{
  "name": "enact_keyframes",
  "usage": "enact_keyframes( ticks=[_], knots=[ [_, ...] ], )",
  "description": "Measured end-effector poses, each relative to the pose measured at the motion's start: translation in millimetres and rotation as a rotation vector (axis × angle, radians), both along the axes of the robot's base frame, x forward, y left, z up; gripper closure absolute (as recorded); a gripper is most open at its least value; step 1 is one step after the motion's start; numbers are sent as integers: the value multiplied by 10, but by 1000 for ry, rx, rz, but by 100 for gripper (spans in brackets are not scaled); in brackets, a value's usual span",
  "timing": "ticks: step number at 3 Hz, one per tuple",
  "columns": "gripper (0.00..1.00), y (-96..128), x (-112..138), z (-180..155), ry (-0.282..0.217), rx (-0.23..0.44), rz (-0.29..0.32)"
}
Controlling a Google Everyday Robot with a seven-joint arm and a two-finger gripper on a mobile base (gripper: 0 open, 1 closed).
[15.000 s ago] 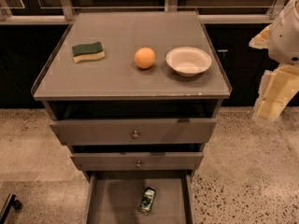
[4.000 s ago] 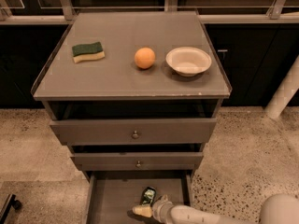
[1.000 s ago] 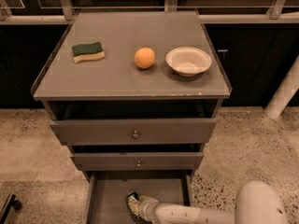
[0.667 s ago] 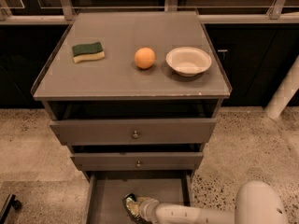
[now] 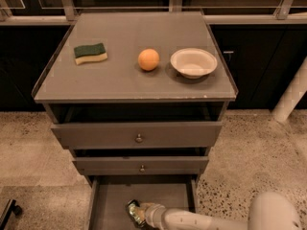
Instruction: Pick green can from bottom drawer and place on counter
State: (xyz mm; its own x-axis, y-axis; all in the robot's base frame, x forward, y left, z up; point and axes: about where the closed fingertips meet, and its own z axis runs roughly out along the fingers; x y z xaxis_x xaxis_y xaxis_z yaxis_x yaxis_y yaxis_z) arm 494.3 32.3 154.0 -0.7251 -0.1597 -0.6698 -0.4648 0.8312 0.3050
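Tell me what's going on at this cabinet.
The robot's arm reaches from the right into the open bottom drawer, with its gripper right at the green can on the drawer floor. The can is not yet on the counter, which holds a green-and-yellow sponge, an orange and a white bowl.

Place: a lab-like test kitchen, by the look.
Signs: speckled terrazzo floor (image 5: 254, 143), grey drawer cabinet (image 5: 96, 135) — sponge (image 5: 90, 53), orange (image 5: 148, 59), bowl (image 5: 193, 62) on top.
Gripper (image 5: 136, 212): down in the bottom drawer (image 5: 115, 200).
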Motion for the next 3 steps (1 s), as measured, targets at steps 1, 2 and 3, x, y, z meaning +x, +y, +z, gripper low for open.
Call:
enact_keyframes(
  ticks=[1,2,3],
  knots=[
    [100,-315,31,208,-49,79,27],
    [100,-585,-40,487,-88,173,51],
    [100,-672,-185,768,-118,276,95]
  ],
)
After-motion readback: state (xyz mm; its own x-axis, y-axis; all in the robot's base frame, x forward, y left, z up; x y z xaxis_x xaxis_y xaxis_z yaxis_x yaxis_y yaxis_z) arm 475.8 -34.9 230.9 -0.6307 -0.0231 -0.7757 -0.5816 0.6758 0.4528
